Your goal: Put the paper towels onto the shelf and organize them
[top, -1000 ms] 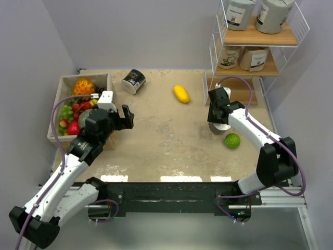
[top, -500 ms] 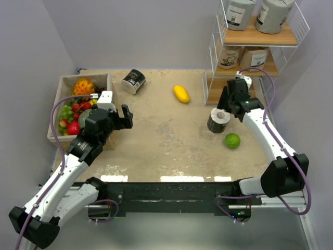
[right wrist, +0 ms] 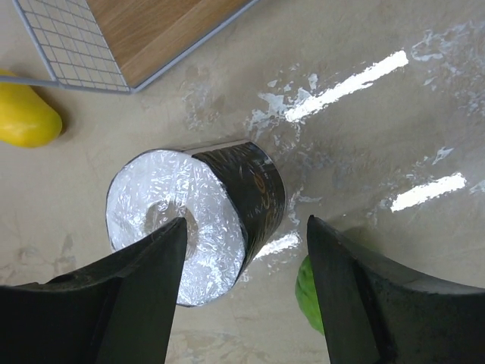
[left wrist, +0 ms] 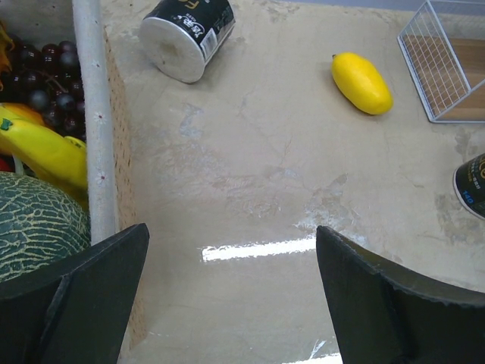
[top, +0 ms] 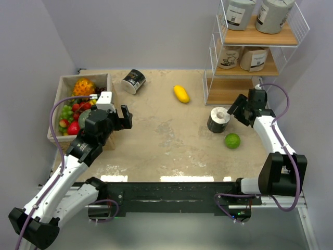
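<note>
Pale grey walls enclose a mottled beige table. The right gripper, jaws spread, hovers clear of an upright black roll just beneath it, near the shelf. The left gripper, spread wide, faces a second roll lying ahead-left. Grey rolls and tan rolls sit on the shelf's upper tiers.

I work in a robotics lab: my left arm and right arm bolted to a metal rail, bare walls boxing a beige tabletop.
</note>
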You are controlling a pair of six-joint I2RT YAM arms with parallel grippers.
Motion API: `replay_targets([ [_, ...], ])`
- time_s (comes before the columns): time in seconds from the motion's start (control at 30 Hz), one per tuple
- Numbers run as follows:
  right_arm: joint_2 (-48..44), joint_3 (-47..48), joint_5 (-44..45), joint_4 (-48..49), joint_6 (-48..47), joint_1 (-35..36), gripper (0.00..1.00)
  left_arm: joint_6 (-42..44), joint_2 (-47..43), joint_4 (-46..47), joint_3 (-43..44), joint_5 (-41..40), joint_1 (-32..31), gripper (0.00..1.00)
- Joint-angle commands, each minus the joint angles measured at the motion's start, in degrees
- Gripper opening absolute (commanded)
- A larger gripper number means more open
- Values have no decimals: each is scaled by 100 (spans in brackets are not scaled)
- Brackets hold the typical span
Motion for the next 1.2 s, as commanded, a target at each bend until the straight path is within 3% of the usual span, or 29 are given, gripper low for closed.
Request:
replay_targets([
  [0.0, -67, -282, -683, 795, 253, -111, 68, 75, -3, 151, -1, -9, 12, 97],
  [0.2, 3, -520, -1088, 1051, 183, -102, 68, 66, -56, 142, -9, -44, 12, 97],
  [0.7, 152, -836, -1071, 1227, -222, -102, 66, 83, 6, 134, -1, -44, 12, 97],
  [1.17, 232, -784, -1124, 1595, 164, -102, 46, 75, -47, 125, -1, -71, 21, 97],
])
